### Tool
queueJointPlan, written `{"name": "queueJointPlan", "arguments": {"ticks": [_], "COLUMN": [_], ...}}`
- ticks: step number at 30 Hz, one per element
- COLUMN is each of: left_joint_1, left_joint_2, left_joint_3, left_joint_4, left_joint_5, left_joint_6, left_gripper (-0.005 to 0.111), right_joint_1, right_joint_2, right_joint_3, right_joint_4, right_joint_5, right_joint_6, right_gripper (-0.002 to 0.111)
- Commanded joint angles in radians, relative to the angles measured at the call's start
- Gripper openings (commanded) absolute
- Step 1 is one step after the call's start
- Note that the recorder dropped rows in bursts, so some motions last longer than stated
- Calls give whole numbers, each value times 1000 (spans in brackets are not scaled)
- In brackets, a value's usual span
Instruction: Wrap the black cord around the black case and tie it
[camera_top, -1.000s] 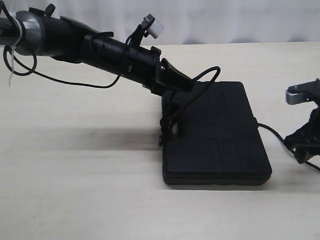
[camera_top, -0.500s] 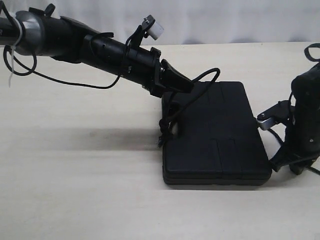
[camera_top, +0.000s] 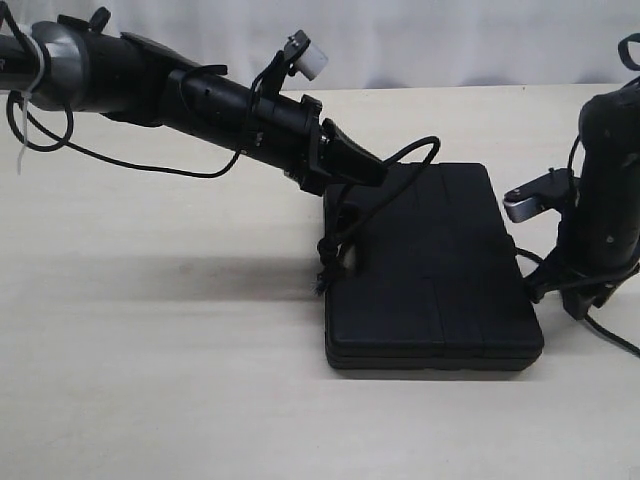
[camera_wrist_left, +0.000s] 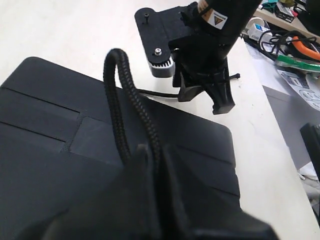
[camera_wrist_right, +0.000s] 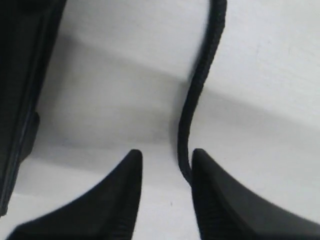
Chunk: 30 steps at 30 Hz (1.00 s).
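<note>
Black case (camera_top: 440, 270) flat on desk (camera_top: 160, 330). Left pincer (camera_top: 372, 170) pinching black cord (camera_wrist_left: 131, 95), loop arched over lid. Right pincer (camera_wrist_right: 165, 165) spread, low beside case's right edge, cord hugging one inner pad. I'd centre strand first, then squeeze, lift gently.

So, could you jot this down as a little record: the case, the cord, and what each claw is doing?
Black case: lies flat on the table.
Black cord: arches up over the case from the left gripper; another stretch lies on the table by the case's right side.
Left gripper: shut on the black cord, above the case's left part.
Right gripper: jaws apart, low beside the case's right side, cord between the fingers and touching one.
Progress: cord not yet tied round the case.
</note>
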Motion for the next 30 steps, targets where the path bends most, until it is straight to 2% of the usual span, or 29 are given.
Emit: {"name": "queueJointPlan", "arguments": {"ticks": [1, 5, 17, 19, 20, 23, 30], "left_joint_1": [-2, -2, -2, -2, -2, -2, -2], "left_joint_2": [-12, -12, -12, -12, -12, -12, -12], "left_joint_3": [4, 4, 4, 4, 4, 4, 4], "left_joint_4": [-3, -3, -4, -4, -4, -4, -4], "left_joint_5": [12, 12, 16, 16, 16, 16, 18], "left_joint_6": [3, 3, 3, 3, 3, 3, 3], "left_gripper": [0, 0, 0, 0, 0, 0, 0], "right_joint_1": [-2, -2, -2, -2, -2, -2, 1], "right_joint_2": [-1, 3, 78, 78, 84, 112, 144], "right_joint_3": [34, 66, 66, 68, 74, 93, 42], "right_joint_4": [-15, -77, -143, -143, -143, -143, -81], "right_joint_5": [-64, -94, -139, -140, -141, -148, -100], "right_joint_6": [0, 26, 80, 76, 72, 72, 37], "right_gripper": [50, 46, 45, 37, 26, 4, 4]}}
